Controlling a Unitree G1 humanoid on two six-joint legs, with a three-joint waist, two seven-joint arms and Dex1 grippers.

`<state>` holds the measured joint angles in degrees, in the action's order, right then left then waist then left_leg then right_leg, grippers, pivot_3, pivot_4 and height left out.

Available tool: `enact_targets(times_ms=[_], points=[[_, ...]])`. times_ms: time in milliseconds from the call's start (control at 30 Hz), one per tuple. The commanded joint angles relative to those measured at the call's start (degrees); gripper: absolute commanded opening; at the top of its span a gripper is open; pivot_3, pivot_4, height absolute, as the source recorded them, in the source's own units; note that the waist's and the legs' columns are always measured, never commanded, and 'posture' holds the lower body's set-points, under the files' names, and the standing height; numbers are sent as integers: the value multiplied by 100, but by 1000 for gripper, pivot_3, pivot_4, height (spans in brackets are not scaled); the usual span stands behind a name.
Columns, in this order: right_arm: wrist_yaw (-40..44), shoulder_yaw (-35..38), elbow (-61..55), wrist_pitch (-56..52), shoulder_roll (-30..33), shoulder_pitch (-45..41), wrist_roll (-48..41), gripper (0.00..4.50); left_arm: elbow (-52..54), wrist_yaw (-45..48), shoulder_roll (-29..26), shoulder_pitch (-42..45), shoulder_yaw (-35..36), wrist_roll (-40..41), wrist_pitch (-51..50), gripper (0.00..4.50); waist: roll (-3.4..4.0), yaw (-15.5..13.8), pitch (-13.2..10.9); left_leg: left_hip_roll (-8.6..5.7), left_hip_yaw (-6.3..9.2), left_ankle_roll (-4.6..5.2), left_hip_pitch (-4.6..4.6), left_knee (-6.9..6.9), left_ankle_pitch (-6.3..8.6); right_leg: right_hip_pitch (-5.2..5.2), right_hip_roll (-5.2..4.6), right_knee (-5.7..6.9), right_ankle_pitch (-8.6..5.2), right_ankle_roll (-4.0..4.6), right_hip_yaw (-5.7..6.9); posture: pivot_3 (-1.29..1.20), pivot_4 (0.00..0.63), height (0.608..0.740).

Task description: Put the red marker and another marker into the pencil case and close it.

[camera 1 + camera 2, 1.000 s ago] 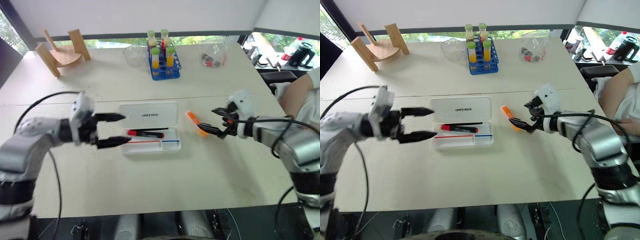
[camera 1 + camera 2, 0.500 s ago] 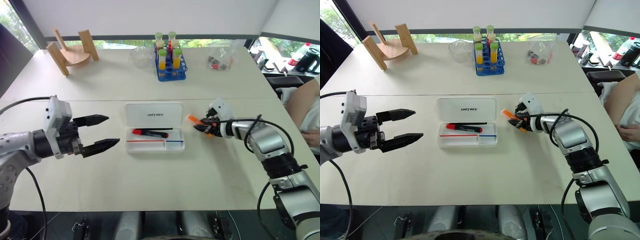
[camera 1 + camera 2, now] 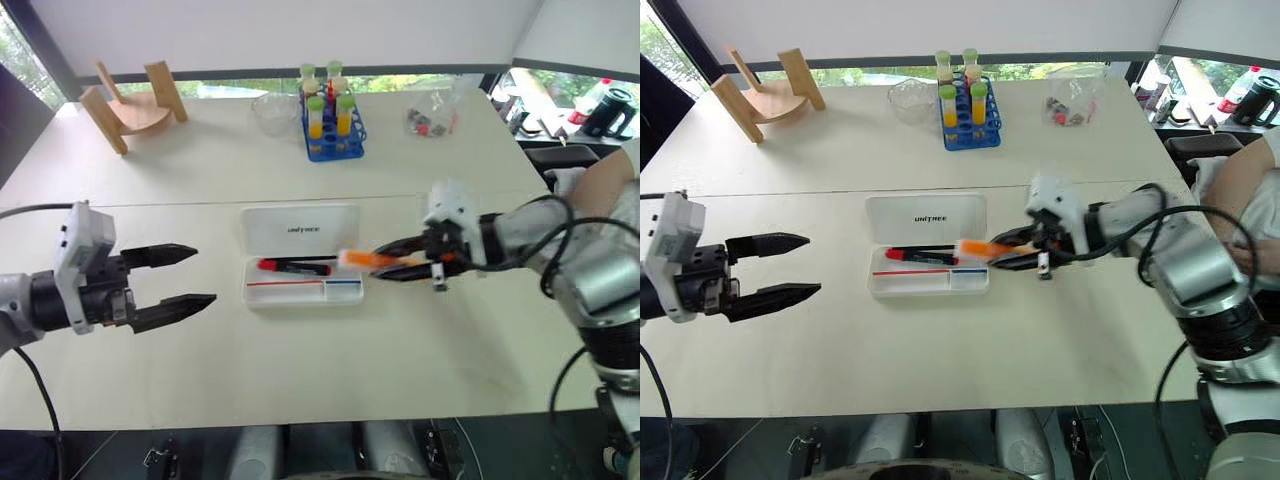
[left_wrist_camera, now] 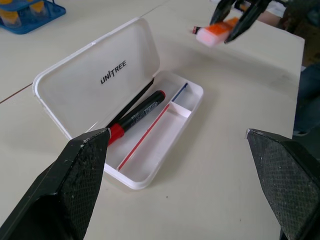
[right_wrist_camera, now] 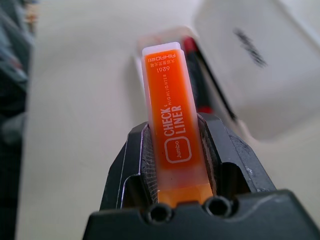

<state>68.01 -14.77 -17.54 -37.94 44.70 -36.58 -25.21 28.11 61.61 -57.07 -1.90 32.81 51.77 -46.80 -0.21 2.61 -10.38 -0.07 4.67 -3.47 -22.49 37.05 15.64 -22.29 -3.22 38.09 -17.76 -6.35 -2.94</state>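
Observation:
The white pencil case (image 3: 300, 220) lies open at the table's middle, lid folded back. The red marker (image 3: 295, 267) rests in its tray, along the hinge side. My right gripper (image 3: 383, 268) is shut on the orange highlighter (image 3: 358, 259), the other marker, and holds it level above the tray's right end, pale tip pointing left. The right wrist view shows the highlighter (image 5: 172, 120) clamped between both pads. My left gripper (image 3: 204, 274) stands open and empty, well to the left of the case. The left wrist view looks over the case (image 4: 100, 75) and marker (image 4: 137, 117).
At the back stand a blue rack of tubes (image 3: 330, 125), a glass bowl (image 3: 272, 112), a wooden stand (image 3: 130, 100) and a clear bag (image 3: 430, 118). A person's arm (image 3: 612, 185) shows at the right table edge.
My right gripper shut on the orange highlighter, lifted it off the table and carried it left to the case. My left gripper, still open, drew back to the left.

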Motion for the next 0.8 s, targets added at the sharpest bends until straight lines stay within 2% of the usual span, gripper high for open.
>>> enact_targets(times_ms=[33, 133, 267, 567, 800], points=[[-209, -667, 407, 344, -859, -490, 436, 800, 3, 67, -137, 109, 150, 110, 74, 4500, 0, 19, -1, 0, 2, 0, 3, 1, 0, 1, 0, 3, 1, 0, 0, 0, 150, 740], [-408, -1192, 1046, 599, -1499, -709, 958, 800, 67, 61, -138, 82, 170, 167, 39, 4500, -2, 6, 0, 0, 7, -1, 2, -3, -1, -4, 1, 5, 1, 2, 1, 0, 150, 740], [-599, -1543, 1782, 854, -2068, -918, 1430, 800, 179, -21, -116, 73, 229, 398, -81, 4500, -5, -29, 0, -2, 18, -6, -16, -4, -3, -16, -6, 2, -1, 4, 3, 0, 150, 740], [-508, -1763, 2462, 1095, -2645, -1053, 1872, 800, 351, -98, -227, -17, 370, 775, -236, 4500, -4, -2, 0, -6, 15, -8, -18, -4, -4, -25, -9, 4, 0, 2, 3, 0, 150, 740], [-504, -1634, 2488, 1096, -2719, -1087, 1987, 4345, 335, -132, -232, 41, 320, 750, -215, 4500, -4, -3, 0, -7, 14, -8, -17, -3, -4, -24, -9, 4, 0, 2, 3, 0, 150, 740]])
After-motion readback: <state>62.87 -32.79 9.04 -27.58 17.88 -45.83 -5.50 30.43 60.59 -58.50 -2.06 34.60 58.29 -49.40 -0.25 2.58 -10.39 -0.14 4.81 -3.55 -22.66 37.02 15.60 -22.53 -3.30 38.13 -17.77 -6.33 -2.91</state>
